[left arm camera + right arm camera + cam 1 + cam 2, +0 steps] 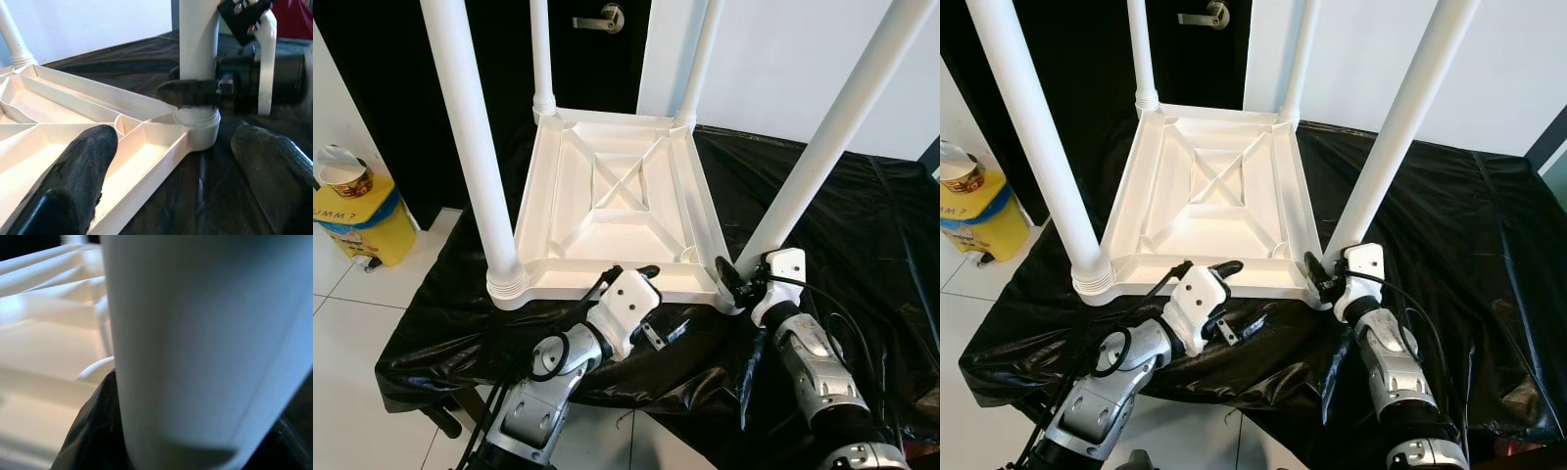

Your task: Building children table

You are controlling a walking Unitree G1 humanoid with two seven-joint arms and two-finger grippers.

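You're clamping the right pincer [732,279] around the near leg [822,147] to seat it, while the left pincer [631,277], spread wide, is straddling the upside-down tabletop [612,201] rim.

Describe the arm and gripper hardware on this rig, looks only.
Both arms are ribbed silver metal with black joints. The left gripper and right gripper each have a white plastic housing and long black fingers, rounded and matte. Loose black cables loop along each forearm to the housing.
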